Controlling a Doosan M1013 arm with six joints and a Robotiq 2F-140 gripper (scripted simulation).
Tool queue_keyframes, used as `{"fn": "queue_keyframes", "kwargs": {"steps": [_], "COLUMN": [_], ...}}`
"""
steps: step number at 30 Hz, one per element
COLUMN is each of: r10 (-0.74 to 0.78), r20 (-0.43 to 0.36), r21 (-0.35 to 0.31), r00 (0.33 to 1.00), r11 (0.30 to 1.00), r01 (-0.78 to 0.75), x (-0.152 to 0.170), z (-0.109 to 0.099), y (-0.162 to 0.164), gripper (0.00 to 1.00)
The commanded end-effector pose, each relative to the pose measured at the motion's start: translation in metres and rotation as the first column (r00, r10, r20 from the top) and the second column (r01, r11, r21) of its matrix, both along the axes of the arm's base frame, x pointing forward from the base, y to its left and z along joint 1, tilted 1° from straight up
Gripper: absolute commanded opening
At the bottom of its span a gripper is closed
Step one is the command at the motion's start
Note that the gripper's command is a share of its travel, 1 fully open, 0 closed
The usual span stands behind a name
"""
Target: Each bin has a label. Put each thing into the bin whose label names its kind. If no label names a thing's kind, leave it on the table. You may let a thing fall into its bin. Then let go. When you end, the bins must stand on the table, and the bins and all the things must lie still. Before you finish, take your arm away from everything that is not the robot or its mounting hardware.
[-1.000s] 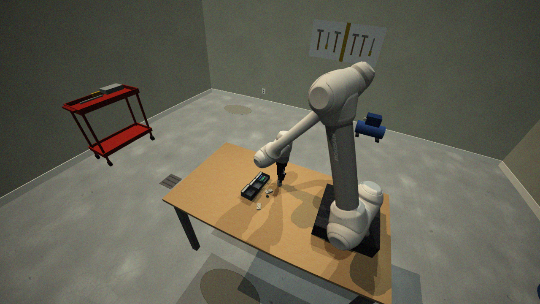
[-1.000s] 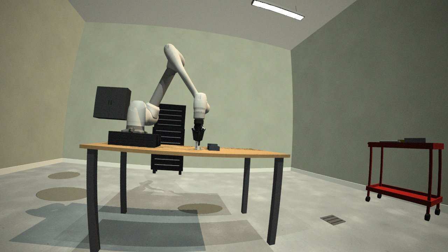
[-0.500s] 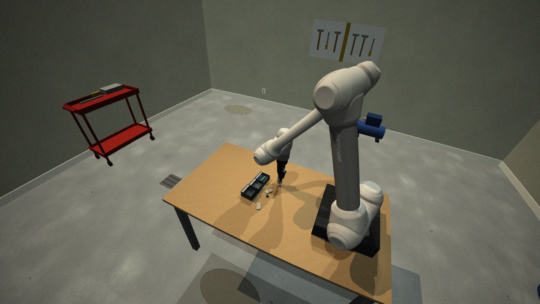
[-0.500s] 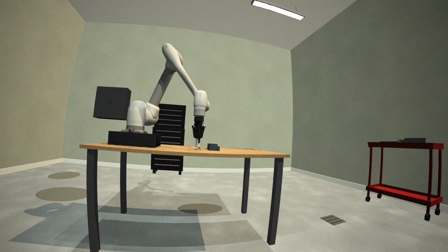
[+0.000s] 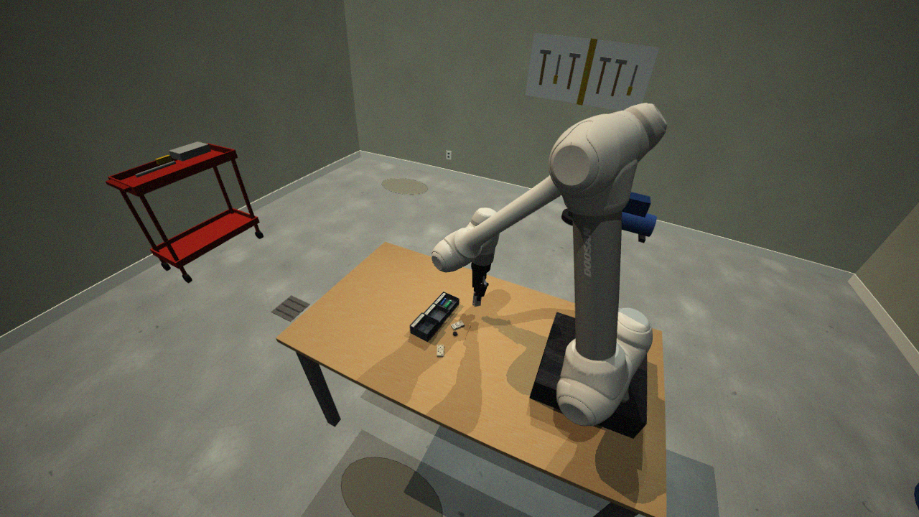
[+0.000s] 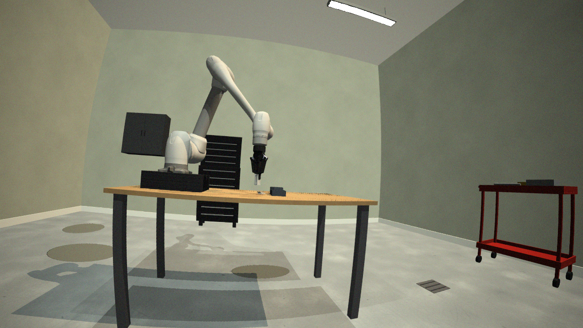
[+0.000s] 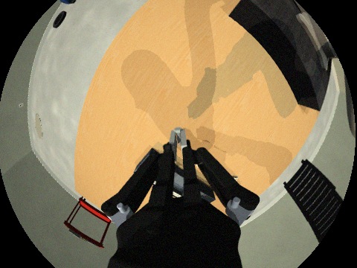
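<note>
My gripper (image 5: 477, 299) hangs a little above the table, just right of the far end of the black bins (image 5: 434, 314). It is shut on a small pale grey piece (image 7: 178, 137) that shows between the fingertips in the wrist view and sticks out below the fingers in the exterior view (image 6: 257, 178). The bins stand in a row; the far one holds green and blue things. On the table beside the bins lie a pale spotted tile (image 5: 440, 350), a small pale piece (image 5: 457, 324), a tiny black thing (image 5: 453, 333) and a tiny red thing (image 5: 471, 327).
My black base plate (image 5: 588, 375) sits on the table's right part. A red cart (image 5: 183, 202) stands on the floor far to the left. Black cabinets (image 6: 220, 179) stand behind the table.
</note>
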State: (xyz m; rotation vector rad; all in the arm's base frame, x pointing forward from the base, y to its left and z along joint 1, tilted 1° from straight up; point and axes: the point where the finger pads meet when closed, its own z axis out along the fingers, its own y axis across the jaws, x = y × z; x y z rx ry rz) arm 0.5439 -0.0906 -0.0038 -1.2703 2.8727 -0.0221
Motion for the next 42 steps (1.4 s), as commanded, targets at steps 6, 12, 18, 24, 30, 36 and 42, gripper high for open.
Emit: {"fn": "queue_keyframes", "kwargs": {"steps": [6, 12, 18, 24, 30, 36, 42], "r10": [0.000, 0.000, 0.000, 0.000, 0.000, 0.050, 0.298], "r20": [0.000, 0.000, 0.000, 0.000, 0.000, 0.000, -0.004], "r21": [0.000, 0.000, 0.000, 0.000, 0.000, 0.000, -0.002], "r00": [1.000, 1.000, 1.000, 1.000, 1.000, 0.999, 0.954], "r11": [1.000, 1.000, 1.000, 1.000, 1.000, 0.999, 0.954], "r01": [0.000, 0.000, 0.000, 0.000, 0.000, -0.050, -0.298], "x": [0.000, 0.000, 0.004, 0.027, 0.054, 0.069, 0.096], "z": [0.001, 0.009, 0.011, 0.011, 0.010, 0.010, 0.010], "y": [0.000, 0.000, 0.004, 0.024, 0.048, 0.061, 0.085], "gripper": [0.06, 0.06, 0.06, 0.06, 0.06, 0.06, 0.06]}}
